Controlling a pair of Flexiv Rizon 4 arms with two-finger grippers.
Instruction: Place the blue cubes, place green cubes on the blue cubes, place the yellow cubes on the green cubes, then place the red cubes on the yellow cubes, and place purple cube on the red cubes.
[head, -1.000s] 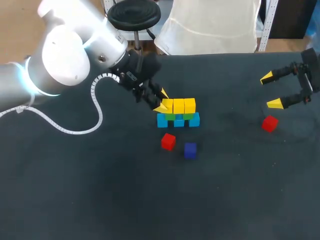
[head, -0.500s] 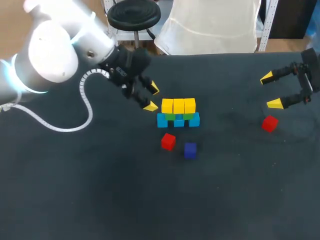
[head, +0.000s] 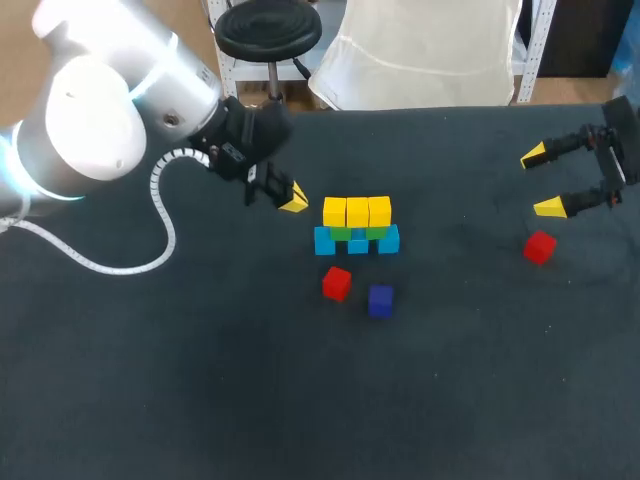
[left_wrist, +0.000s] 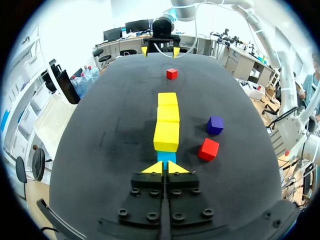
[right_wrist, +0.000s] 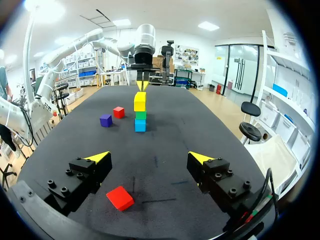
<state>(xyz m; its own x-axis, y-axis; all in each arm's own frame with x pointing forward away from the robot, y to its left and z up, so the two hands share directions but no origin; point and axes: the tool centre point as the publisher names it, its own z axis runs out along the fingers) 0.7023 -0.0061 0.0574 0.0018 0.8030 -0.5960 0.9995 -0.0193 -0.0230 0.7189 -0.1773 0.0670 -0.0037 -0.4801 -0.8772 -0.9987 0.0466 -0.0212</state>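
Yellow cubes (head: 357, 211) top a low stack (head: 357, 228) near the middle of the table (head: 300, 400). Three sit side by side, their long axis running from my left to my right, on green cubes (right_wrist: 141, 115) over blue cubes (head: 357, 242). From above the green shows only as a thin band, so I cannot tell its count.

Off the stack's left end hangs my left claw (head: 292, 200). That arm comes in from the left with its wrist bent down and its fingers aimed along the row. The yellow tips are pressed together on nothing, near the end blue cube but apart from it. From that wrist the row runs straight away ahead, and the yellow hides the green.

On the stack's near side lie a loose red cube (head: 337, 283) and, just right of it, the purple cube (head: 380, 300), touching nothing.

Far right, my right claw (head: 542, 181) hovers with its fingers spread wide and empty, facing the stack's other end; its arm is cut off at the edge. A second red cube (head: 539, 247) lies under it, nearer one finger and turned askew.
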